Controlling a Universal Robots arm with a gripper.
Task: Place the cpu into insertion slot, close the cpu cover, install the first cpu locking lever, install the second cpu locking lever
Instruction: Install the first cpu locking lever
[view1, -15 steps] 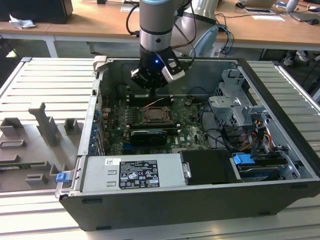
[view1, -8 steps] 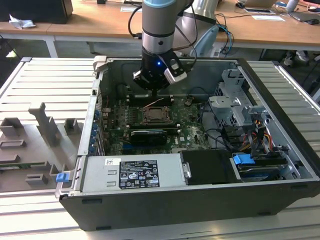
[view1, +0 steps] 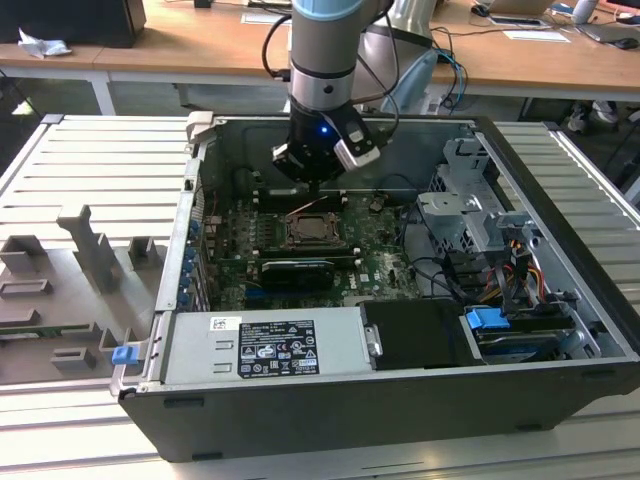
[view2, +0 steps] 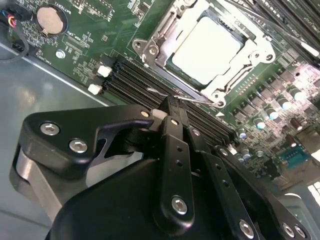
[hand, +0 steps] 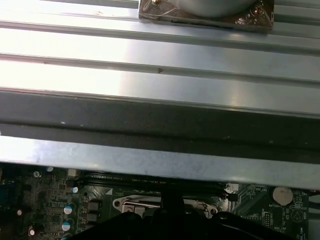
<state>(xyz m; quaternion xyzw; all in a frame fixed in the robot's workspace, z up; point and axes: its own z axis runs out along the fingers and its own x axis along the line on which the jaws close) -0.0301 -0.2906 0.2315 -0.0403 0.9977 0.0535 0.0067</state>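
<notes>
The cpu (view2: 207, 42), a pale square chip, lies in the insertion slot (view1: 318, 232) on the green motherboard (view1: 385, 258) inside the open computer case. The silver cpu cover (view2: 256, 50) lies flat around it, framing its face. A thin wire locking lever (view2: 192, 99) runs along the socket edge nearest my fingers. My gripper (view1: 313, 186) hangs just above the far side of the socket, shut, and its black tips (view2: 169, 102) meet right at that lever wire. In the first wrist view the gripper (hand: 172, 200) stands over the socket's metal rim (hand: 125, 203).
Black memory slots (view2: 130, 82) run beside the socket under my fingers. A power supply (view1: 265, 345) fills the case front, a drive cage (view1: 470, 215) and cables (view1: 520, 270) the exterior view's right. A grey fixture tray (view1: 80, 260) lies outside at the left.
</notes>
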